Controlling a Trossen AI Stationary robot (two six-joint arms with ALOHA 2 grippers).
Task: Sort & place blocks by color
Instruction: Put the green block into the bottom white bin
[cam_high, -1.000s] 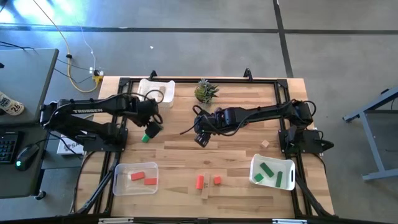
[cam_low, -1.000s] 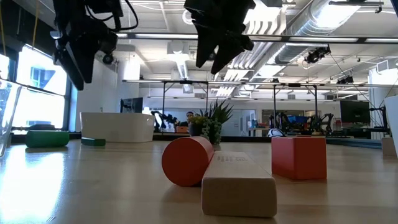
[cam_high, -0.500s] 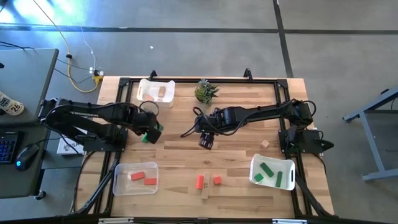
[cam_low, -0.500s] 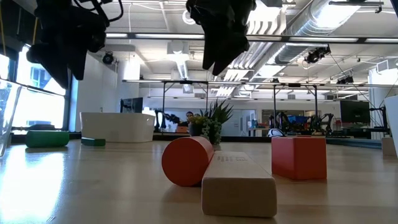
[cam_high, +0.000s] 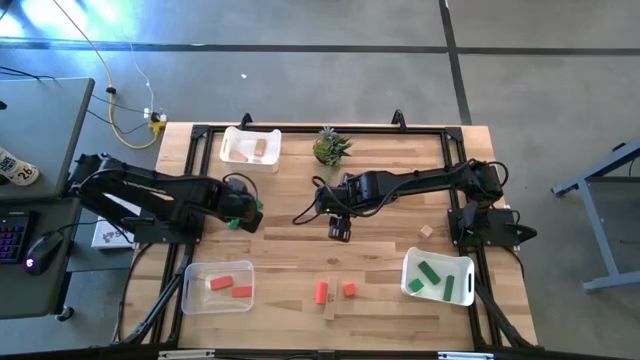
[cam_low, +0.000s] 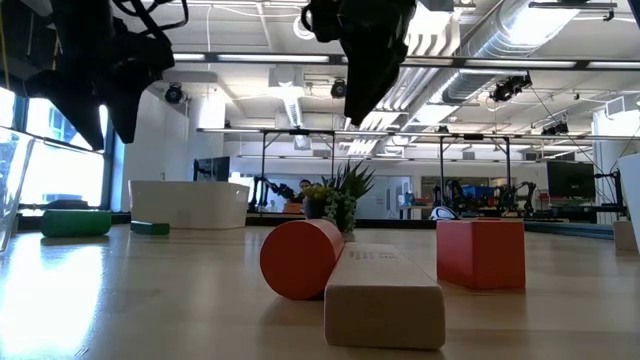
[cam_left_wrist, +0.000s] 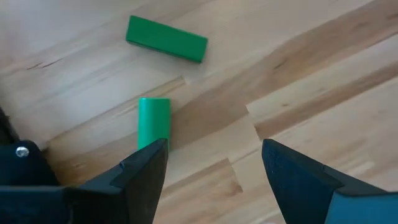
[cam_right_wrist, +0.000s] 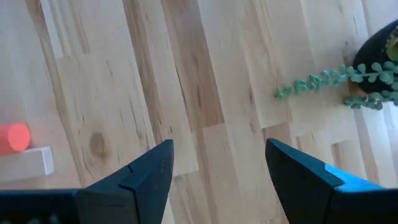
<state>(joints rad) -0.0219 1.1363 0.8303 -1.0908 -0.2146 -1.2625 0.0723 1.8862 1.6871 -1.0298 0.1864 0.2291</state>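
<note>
We see a light wooden table (cam_high: 300, 260) with a black frame. On it sit a white bin (cam_high: 251, 146) at the far edge, a potted plant (cam_high: 330, 147) beside it, a clear bin (cam_high: 218, 286) near left, and a white bin (cam_high: 438, 276) near right. Loose on the wood: two green blocks (cam_left_wrist: 166, 38) at left, a tan cube (cam_high: 427, 232) at right, and red (cam_high: 321, 292) and tan blocks (cam_high: 330, 311) near the front edge.

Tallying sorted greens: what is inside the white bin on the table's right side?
The white plastic bin holds three green wooden bar blocks, seen from above. Whether anything lies beneath them cannot be seen.
</note>
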